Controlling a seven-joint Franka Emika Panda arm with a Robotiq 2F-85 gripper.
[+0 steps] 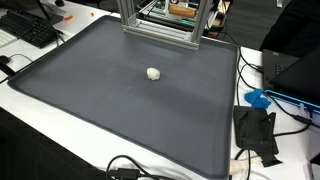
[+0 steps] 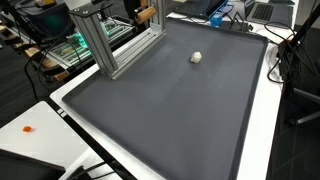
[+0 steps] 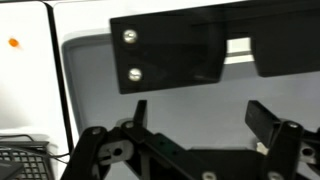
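Observation:
A small off-white lump (image 1: 153,73) (image 2: 197,57) lies alone on a large dark grey mat (image 1: 90,95) (image 2: 170,115). Neither exterior view shows the arm or the gripper. In the wrist view my gripper (image 3: 200,118) is open, its two black fingers (image 3: 139,112) wide apart with only bare mat (image 3: 95,70) between them. A flat black plate (image 3: 200,50) with two screws hangs across the top of that view. The lump does not clearly show there; a tiny pale speck sits by the right finger, and I cannot tell what it is.
An aluminium frame (image 1: 160,25) (image 2: 110,40) stands at the mat's back edge. A keyboard (image 1: 30,28) (image 3: 20,160), cables, a blue item (image 1: 258,98) and a black device (image 1: 255,130) lie on the white table around the mat. An orange dot (image 2: 28,129) (image 3: 13,42) marks the table.

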